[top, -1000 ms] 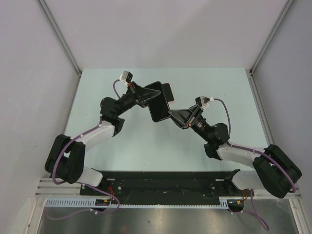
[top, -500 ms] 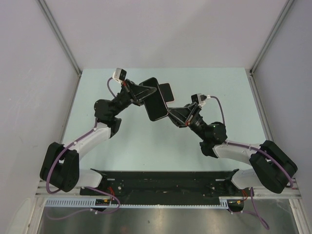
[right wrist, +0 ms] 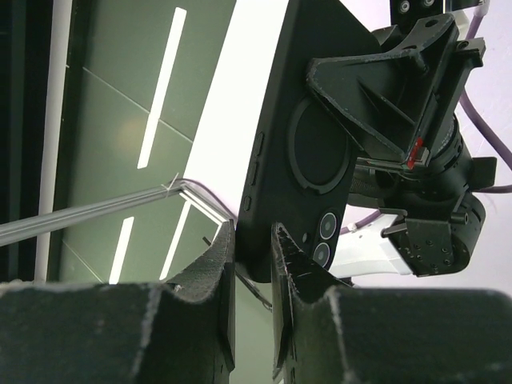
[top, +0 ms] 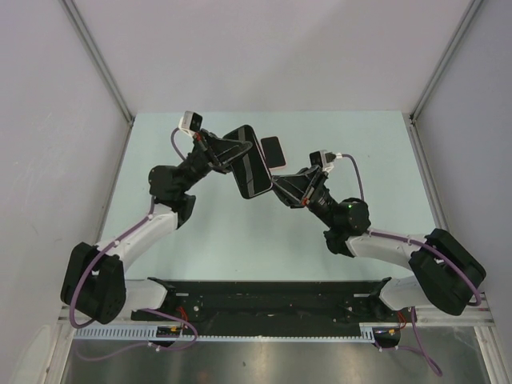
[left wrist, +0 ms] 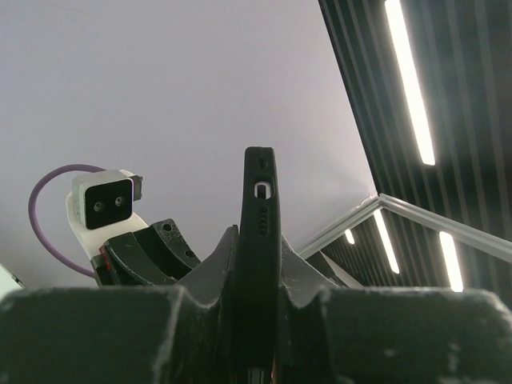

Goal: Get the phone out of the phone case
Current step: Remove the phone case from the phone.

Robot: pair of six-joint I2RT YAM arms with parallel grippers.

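A black slab (top: 250,162) is held in the air between both grippers, tilted, above the table's middle back. In the right wrist view its back is a black phone case (right wrist: 320,152) with a round ring and two camera lenses; no pink shell or blue back shows. The phone sits inside it, with only a dark glossy face showing from above. My left gripper (top: 237,152) is shut on the upper end; the slab stands edge-on (left wrist: 261,216) between its fingers (left wrist: 258,320). My right gripper (top: 277,186) is shut on the lower corner (right wrist: 253,264).
A small dark rounded rectangle (top: 274,152) lies on the pale green table (top: 200,232) just behind the held slab; I cannot tell what it is. Grey walls and metal rails (top: 100,60) enclose the table on three sides.
Both grippers have carried the slab a little left and toward the back, and it has tilted more. The dark rectangle on the table has not moved.
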